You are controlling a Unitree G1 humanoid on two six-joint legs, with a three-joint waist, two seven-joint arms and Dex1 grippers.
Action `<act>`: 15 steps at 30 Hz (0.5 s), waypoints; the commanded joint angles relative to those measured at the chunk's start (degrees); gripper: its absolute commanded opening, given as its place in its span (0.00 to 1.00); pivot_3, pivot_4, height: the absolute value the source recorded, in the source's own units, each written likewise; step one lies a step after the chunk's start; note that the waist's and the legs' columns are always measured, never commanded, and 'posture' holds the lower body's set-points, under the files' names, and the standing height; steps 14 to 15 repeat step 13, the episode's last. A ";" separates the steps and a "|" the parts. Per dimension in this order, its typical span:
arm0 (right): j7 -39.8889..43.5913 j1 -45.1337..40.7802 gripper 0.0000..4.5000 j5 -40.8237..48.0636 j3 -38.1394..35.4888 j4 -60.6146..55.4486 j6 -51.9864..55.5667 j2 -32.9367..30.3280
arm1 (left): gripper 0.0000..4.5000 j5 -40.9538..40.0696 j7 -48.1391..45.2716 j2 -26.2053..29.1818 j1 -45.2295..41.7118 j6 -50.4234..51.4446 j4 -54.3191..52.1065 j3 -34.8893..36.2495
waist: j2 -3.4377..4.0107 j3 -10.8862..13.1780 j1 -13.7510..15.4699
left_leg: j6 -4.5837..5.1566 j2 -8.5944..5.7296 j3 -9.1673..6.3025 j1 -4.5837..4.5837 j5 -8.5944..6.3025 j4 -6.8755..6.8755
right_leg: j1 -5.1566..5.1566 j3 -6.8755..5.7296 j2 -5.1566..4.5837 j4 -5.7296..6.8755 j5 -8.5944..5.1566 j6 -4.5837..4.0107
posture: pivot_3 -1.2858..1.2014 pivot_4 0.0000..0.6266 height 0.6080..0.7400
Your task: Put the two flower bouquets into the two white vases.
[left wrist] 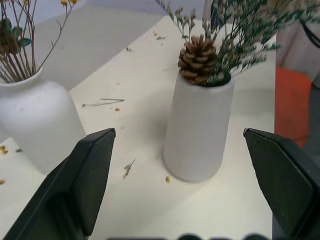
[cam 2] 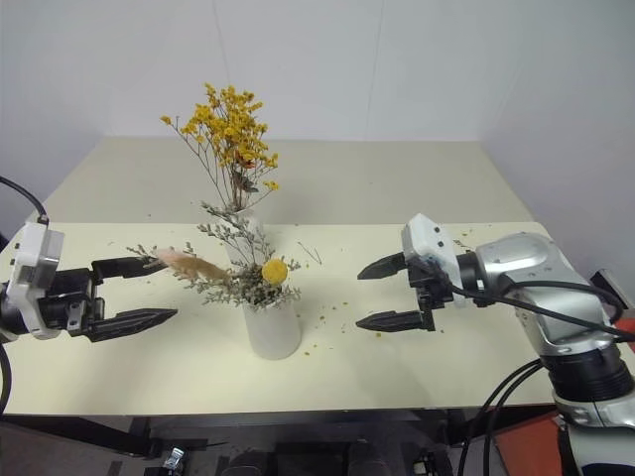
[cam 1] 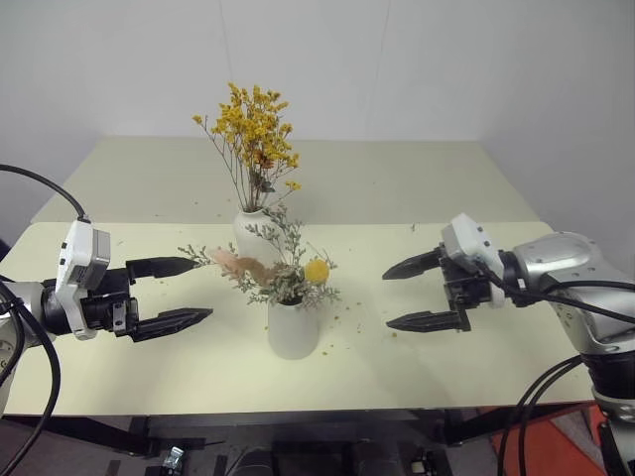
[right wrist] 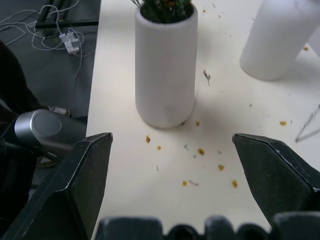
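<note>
Head views: both bouquets stand upright in their vases on the surface (cam 1: 417, 357); the yellow-orange bunch (cam 1: 253, 134) is in the bottle-shaped vase (cam 1: 253, 236) at 12 o'clock of the cylinder vase (cam 1: 293, 329), which holds the grey-green bunch (cam 1: 278, 270). The left pincer (cam 1: 189, 292), spread and empty, sits at 9 o'clock of that cylinder; the right pincer (cam 1: 409, 295), spread and empty, at 3 o'clock.

Left wrist view: cylinder straight ahead, apart.

Right wrist view: the same.

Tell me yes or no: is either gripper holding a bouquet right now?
No: the left gripper and the right gripper stand open and empty, apart from the two vases that hold the flowers.
</note>
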 commanded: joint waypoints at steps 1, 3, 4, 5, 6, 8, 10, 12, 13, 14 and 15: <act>-1.73 2.42 1.00 1.07 -4.73 -2.09 -0.51 -1.81 | 1.00 1.02 -1.53 1.13 0.19 -2.12 -0.39 -0.08 | 0.00 0.00 -0.02 | 0.00 0.00 0.00 0.00 0.00 0.00 | 0.00 0.00 0.00 0.00 0.00 0.00 | 0.52 0.24 1.00; -4.79 4.77 1.00 0.63 -6.58 -2.39 0.41 -1.93 | 1.00 2.02 -2.55 0.61 0.24 -3.82 -0.05 -1.16 | 0.00 0.00 -0.02 | 0.00 0.01 0.01 0.01 0.00 0.00 | 0.00 0.00 0.01 0.01 0.00 0.00 | 0.52 0.24 1.00; -6.46 5.71 1.00 0.36 -7.26 -2.47 1.16 -1.87 | 1.00 2.54 -2.47 0.12 -0.06 -4.43 0.13 -2.07 | 0.00 0.00 -0.03 | 0.00 0.02 0.01 0.04 0.00 0.00 | 0.00 0.00 0.01 0.02 0.00 0.00 | 0.52 0.24 1.00; -7.89 6.84 1.00 0.25 -8.09 -2.78 1.67 -1.87 | 1.00 3.21 -2.88 -0.30 -0.35 -5.62 0.24 -3.17 | 0.00 0.00 -0.04 | 0.00 0.02 0.02 0.08 0.00 0.00 | 0.04 0.00 0.02 0.02 0.00 0.00 | 0.52 0.24 1.00; -8.82 7.88 1.00 0.39 -8.89 -3.21 1.92 -1.93 | 1.00 3.61 -3.05 -0.50 -0.49 -6.17 0.16 -3.95 | 0.00 0.00 -0.06 | 0.00 0.01 0.02 0.13 0.00 0.00 | 0.10 0.00 0.01 0.01 -0.01 0.00 | 0.52 0.24 1.00; -10.16 10.42 1.00 1.34 -11.20 -4.12 2.12 -2.04 | 1.00 4.11 -2.67 -1.11 -1.31 -6.98 0.29 -5.38 | 0.00 0.00 -0.04 | 0.00 0.02 0.02 0.29 0.00 0.00 | 0.28 0.00 0.01 -0.01 -0.03 0.00 | 0.52 0.24 1.00; -11.23 13.05 1.00 1.83 -13.14 -5.13 2.24 -2.30 | 1.00 4.55 -2.11 -1.63 -1.95 -7.55 0.73 -6.26 | 0.00 0.00 0.00 | 0.00 0.02 0.02 0.34 0.00 0.00 | 0.34 0.00 0.01 -0.02 -0.05 0.03 | 0.52 0.24 1.00; -12.64 16.00 1.00 1.46 -14.93 -5.81 1.61 -2.29 | 1.00 4.82 -2.36 -1.77 -1.76 -8.07 1.03 -6.50 | 0.00 0.00 0.03 | 0.01 0.02 0.02 0.35 -0.01 0.00 | 0.37 0.00 0.02 -0.03 -0.05 0.04 | 0.52 0.24 1.00; -13.79 17.04 1.00 1.15 -15.63 -5.85 1.29 -1.93 | 1.00 5.04 -2.43 -1.79 -1.62 -8.37 1.26 -6.57 | 0.00 0.00 0.03 | 0.01 0.03 0.02 0.36 -0.01 0.00 | 0.38 0.00 0.02 -0.03 -0.06 0.04 | 0.52 0.24 1.00; -13.79 17.04 1.00 1.15 -15.63 -5.85 1.29 -1.93 | 1.00 5.04 -2.43 -1.79 -1.62 -8.37 1.26 -6.57 | 0.00 0.00 0.03 | 0.01 0.03 0.02 0.36 -0.01 0.00 | 0.38 0.00 0.02 -0.03 -0.06 0.04 | 0.52 0.24 1.00; -13.79 17.04 1.00 1.15 -15.63 -5.85 1.29 -1.93 | 1.00 5.04 -2.43 -1.79 -1.62 -8.37 1.26 -6.57 | 0.00 0.00 0.03 | 0.01 0.03 0.02 0.36 -0.01 0.00 | 0.38 0.00 0.02 -0.03 -0.06 0.04 | 0.52 0.24 1.00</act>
